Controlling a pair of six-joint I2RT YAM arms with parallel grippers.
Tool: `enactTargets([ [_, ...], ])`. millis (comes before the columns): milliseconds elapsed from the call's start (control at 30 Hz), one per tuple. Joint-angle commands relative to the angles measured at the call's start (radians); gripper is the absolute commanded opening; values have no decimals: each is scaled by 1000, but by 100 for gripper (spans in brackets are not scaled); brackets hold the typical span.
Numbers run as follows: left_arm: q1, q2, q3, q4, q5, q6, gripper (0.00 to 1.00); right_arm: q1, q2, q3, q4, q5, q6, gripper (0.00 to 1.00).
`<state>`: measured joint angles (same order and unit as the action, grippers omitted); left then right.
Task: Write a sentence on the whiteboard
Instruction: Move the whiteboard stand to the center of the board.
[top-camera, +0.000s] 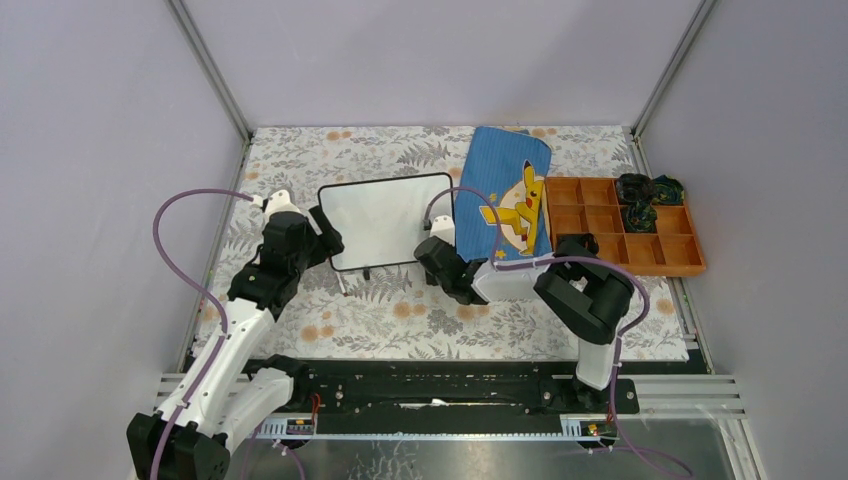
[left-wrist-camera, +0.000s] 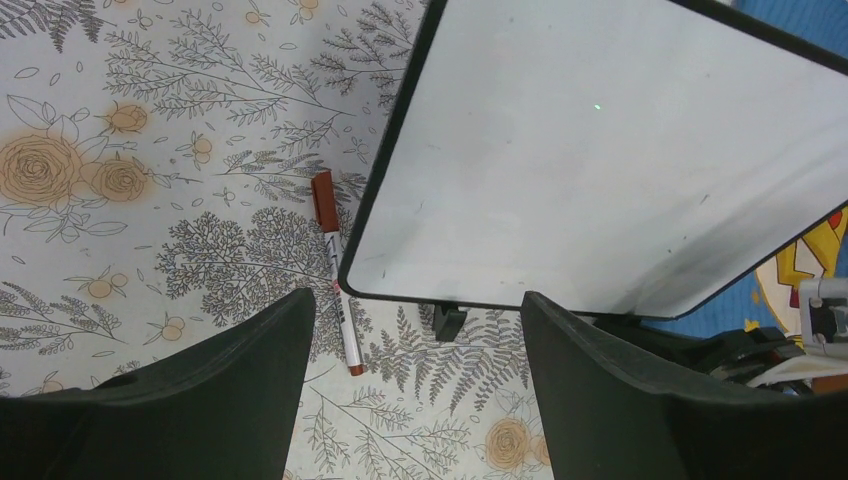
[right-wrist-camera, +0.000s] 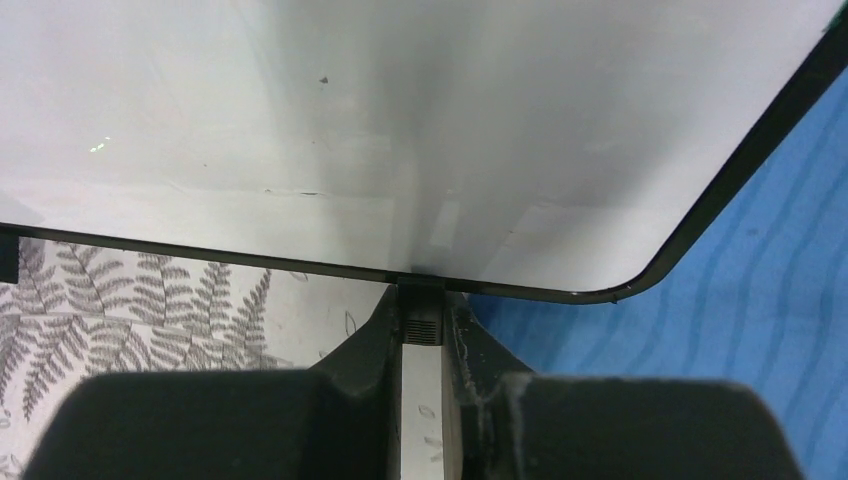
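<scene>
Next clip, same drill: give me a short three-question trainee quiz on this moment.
1. True or false: the whiteboard already carries a written sentence.
2. How does the brown-capped marker lie? A: propped on the board's face. B: flat on the floral cloth beside the board. C: standing upright.
3. State each end effector's condition.
Key: 1 false, the board is blank. 2 B. 3 The left end effector is open; the right end effector is shut on a black tab at the board's lower frame.
</scene>
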<state>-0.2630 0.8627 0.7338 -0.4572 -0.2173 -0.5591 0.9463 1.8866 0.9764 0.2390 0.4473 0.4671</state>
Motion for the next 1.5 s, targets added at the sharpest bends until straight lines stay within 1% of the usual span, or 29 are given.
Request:
enactTargets([
  [0,-8,-12,-10,42,7,-4,82,26,-70,-62,-89,17,94,0],
  [267,-12,-10,-9,42,6,-4,83,25,-104,-102,-140,131,91,0],
  [433,-11,-12,-12,42,4,-2,83,7,-87,-83,-153,142,75,0],
  [667,-16,-13,-12,39,0,-1,83,-6,-61,-27,-135,166,-51,0],
  [967,-18,-5,-9,40,5,-4,83,-53,-50,-14,-106,99,-105,0],
  [1267,-20,-3,-12,39,5,-2,83,-53,7,74,-142,93,-54,0],
  [1467,-23,-4,-11,40,1,-3,83,-51,-17,55,-165,100,-41,0],
])
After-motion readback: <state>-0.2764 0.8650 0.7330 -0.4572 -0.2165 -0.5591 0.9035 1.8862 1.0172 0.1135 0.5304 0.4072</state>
